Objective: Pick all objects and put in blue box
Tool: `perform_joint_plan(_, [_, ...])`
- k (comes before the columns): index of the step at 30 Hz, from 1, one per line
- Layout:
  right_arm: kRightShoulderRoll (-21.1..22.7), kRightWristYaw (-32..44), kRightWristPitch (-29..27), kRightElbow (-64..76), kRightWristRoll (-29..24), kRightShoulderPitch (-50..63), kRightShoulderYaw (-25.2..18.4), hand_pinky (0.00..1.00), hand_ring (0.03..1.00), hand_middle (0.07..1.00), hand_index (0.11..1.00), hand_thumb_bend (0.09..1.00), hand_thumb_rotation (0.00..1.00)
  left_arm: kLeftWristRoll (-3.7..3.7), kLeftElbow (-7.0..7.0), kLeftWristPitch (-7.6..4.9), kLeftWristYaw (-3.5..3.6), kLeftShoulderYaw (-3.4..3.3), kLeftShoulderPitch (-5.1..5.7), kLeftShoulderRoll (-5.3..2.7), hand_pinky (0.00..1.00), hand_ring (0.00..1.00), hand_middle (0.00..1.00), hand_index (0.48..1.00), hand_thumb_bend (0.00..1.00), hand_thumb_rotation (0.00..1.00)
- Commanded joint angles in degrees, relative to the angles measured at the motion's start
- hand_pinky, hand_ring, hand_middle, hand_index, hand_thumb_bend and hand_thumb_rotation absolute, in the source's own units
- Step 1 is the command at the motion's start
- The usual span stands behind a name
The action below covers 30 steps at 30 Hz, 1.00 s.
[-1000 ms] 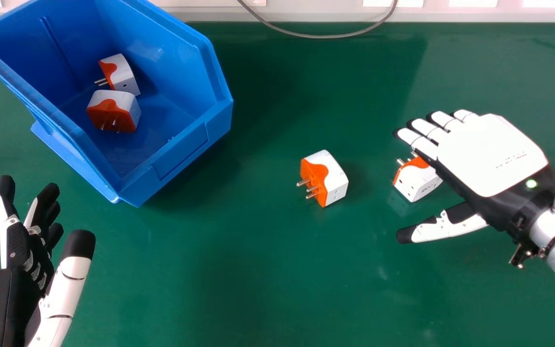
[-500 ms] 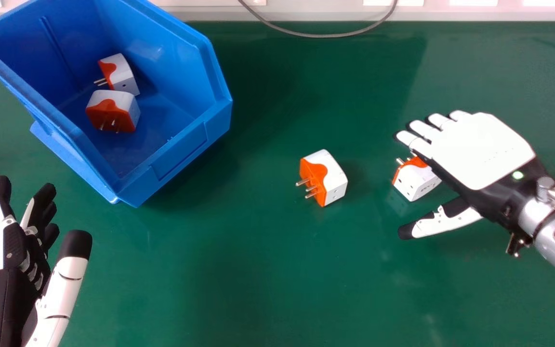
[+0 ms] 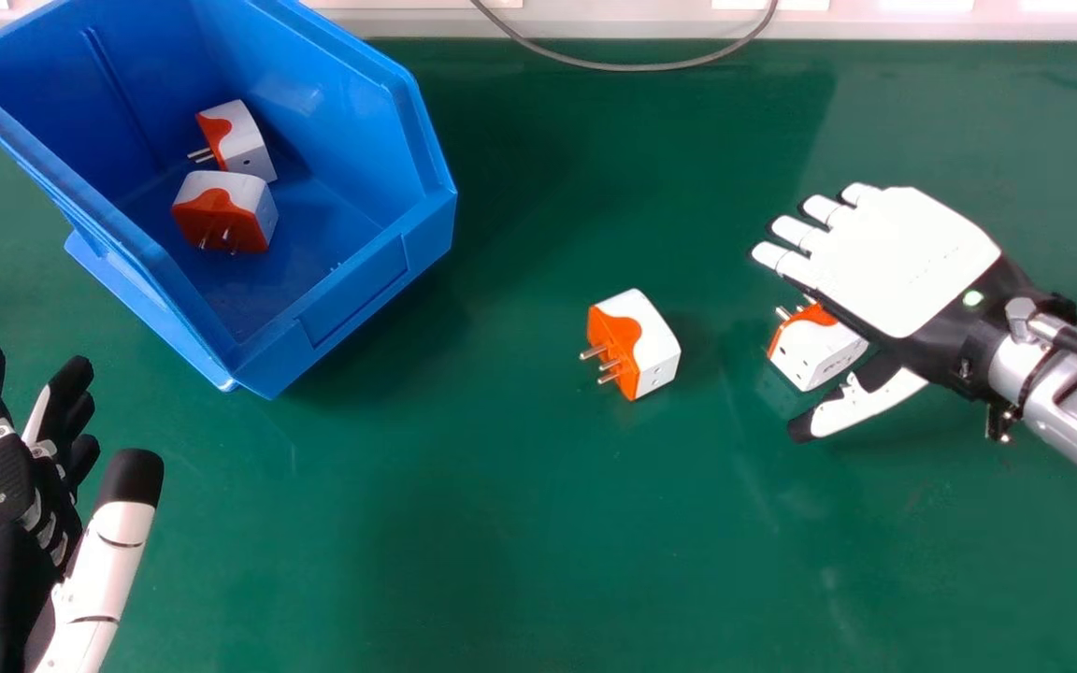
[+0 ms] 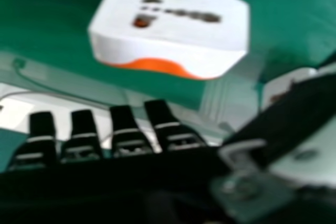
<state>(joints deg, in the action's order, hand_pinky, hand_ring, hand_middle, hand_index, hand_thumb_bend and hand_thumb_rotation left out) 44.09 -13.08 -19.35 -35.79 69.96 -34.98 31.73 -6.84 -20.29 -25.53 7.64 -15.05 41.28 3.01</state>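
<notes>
My right hand (image 3: 903, 262) is open at the right of the head view, palm down, partly over a white and orange plug adapter (image 3: 814, 349) lying between its fingers and thumb. In the right hand view that adapter (image 4: 168, 24) stands apart from my right hand's straight fingers (image 4: 126, 129). A second adapter (image 3: 634, 344) rests on the green table near the middle, prongs pointing left. Two more adapters (image 3: 236, 140) (image 3: 226, 213) lie inside the blue box (image 3: 361, 290) at the upper left. My left hand (image 3: 20, 505) is open and holds nothing at the lower left.
The green table (image 3: 501, 523) stretches between the hands. A grey cable (image 3: 632, 67) loops over its far edge, in front of a pale ledge (image 3: 585, 26). The blue box's raised walls stand forward of my left hand.
My right hand has moved left and slightly toward the far side, its thumb coming closer to the adapter beside it. My left hand has drifted slightly left. The adapters on the table have not moved.
</notes>
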Motion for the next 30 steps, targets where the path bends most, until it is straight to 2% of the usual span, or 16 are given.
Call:
perform_joint_plan(1, [-0.2,-1.8,0.0,-0.8,-0.1,-2.2,0.5,0.87,0.924,0.932,0.906,0.631,0.83,-0.55,-0.95,-0.46,0.3,-0.97,0.62,0.56,0.96,0.97,0.96,0.962,0.71,0.74])
perform_joint_plan(10, [-0.9,-4.5,-0.9,-6.9,1.3,-6.7,4.6,0.86,0.915,0.927,0.9,0.614,0.82,-0.33,-1.61,0.26,0.29,-1.84,0.98,0.94,0.97,0.97,0.96,0.963,0.71,0.75])
perform_joint_plan(14, [-0.9,-5.6,-1.7,-9.3,2.5,-9.0,6.7,0.85,0.915,0.926,0.898,0.603,0.81,-0.02,-1.94,0.49,0.22,-2.1,1.05,1.0,0.96,0.97,0.96,0.962,0.7,0.74])
perform_joint_plan(22, [-2.7,-7.6,-2.5,-14.6,4.7,-13.1,11.4,0.83,0.899,0.911,0.882,0.589,0.78,-0.03,-1.94,0.4,0.38,-2.8,1.28,1.11,0.96,0.96,0.96,0.96,0.7,0.74])
perform_joint_plan(30, [-4.4,-11.1,-3.5,-19.6,7.2,-18.0,16.1,0.83,0.903,0.918,0.889,0.578,0.77,-0.47,-2.29,0.01,0.68,-3.23,2.16,0.89,0.96,0.96,0.96,0.959,0.7,0.73])
